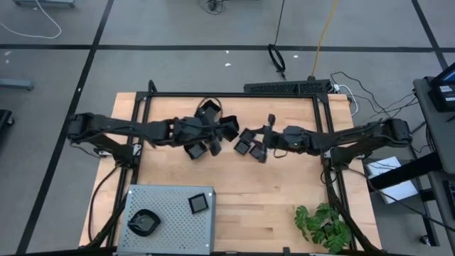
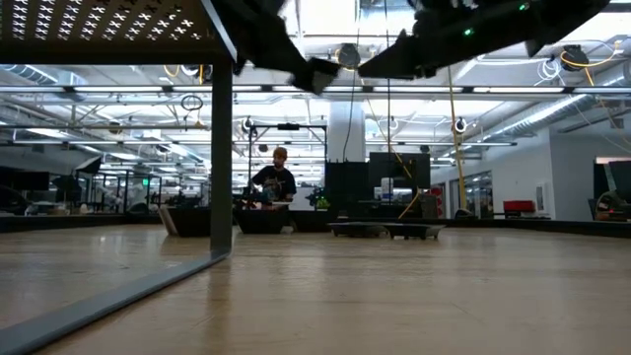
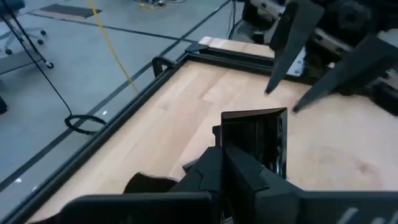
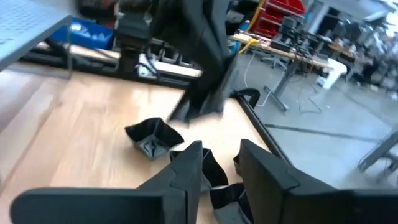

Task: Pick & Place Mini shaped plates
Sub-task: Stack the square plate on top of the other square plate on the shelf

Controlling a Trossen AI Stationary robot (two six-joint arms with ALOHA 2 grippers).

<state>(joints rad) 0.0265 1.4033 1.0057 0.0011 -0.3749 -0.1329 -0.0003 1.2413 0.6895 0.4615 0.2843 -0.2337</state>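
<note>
My left gripper (image 1: 229, 129) is over the table's middle, shut on a glossy black square mini plate (image 3: 256, 134) held well above the wood. My right gripper (image 1: 247, 135) faces it from the right, open, with its two fingers (image 3: 283, 56) just beyond the plate and touching nothing. Several other black plates lie loose on the wood below: one (image 1: 210, 110) on the far side, two (image 1: 195, 150) beneath the left arm and two (image 1: 242, 146) beneath the right gripper. The right wrist view shows one of these plates (image 4: 152, 140) lying flat. My left gripper pinches the plate between its two fingers at the edge nearest the wrist (image 3: 239, 155). The fingers come from the table's left, slanting a little downward. The plate stands on edge beyond the fingertips, lifted clear of the table.
A grey perforated tray (image 1: 170, 227) sits at the near left with a square plate (image 1: 199, 204) and a rounder plate (image 1: 146, 222) on it. A green plant (image 1: 323, 225) stands at the near right. A black frame rail (image 1: 234, 94) borders the work area. Bare wood lies in the near middle.
</note>
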